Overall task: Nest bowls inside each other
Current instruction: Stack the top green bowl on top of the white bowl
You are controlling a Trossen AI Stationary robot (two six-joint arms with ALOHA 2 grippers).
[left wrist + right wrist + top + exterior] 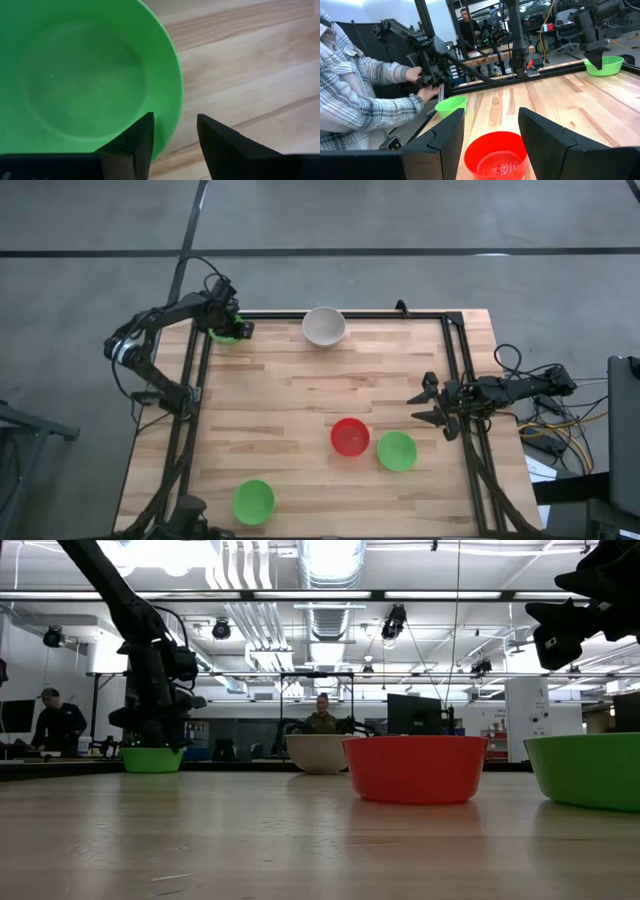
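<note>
Wooden table (300,400), five bowls on its surface, none nested.

Left gripper (228,326): at the far left corner of the table, directly over a green bowl (226,332). Jaws spread, straddling that bowl's rim, one finger inside the bowl and one outside; contact with the rim not determinable. Bowl resting on the table per the low view (152,759).

White bowl (324,326): at the far edge, near the middle, apart from the corner bowl. Upright, empty.

Red bowl (350,436): right of centre, toward the near side. Second green bowl (397,451) just beside it on the right, a narrow gap visible between the two.

Third green bowl (253,502): near left part of the table, well apart from the others.

Right gripper (428,403): at the right edge of the table, raised above the surface, near the red and green pair. Jaws partly open, holding nothing. Red bowl (496,159) seen between its fingers in the right wrist view, farther off on the table.

Person (355,90) in a plaid sleeve at the table's near left side, both hands on a dark device. Other people (322,718) in the room beyond the table.
</note>
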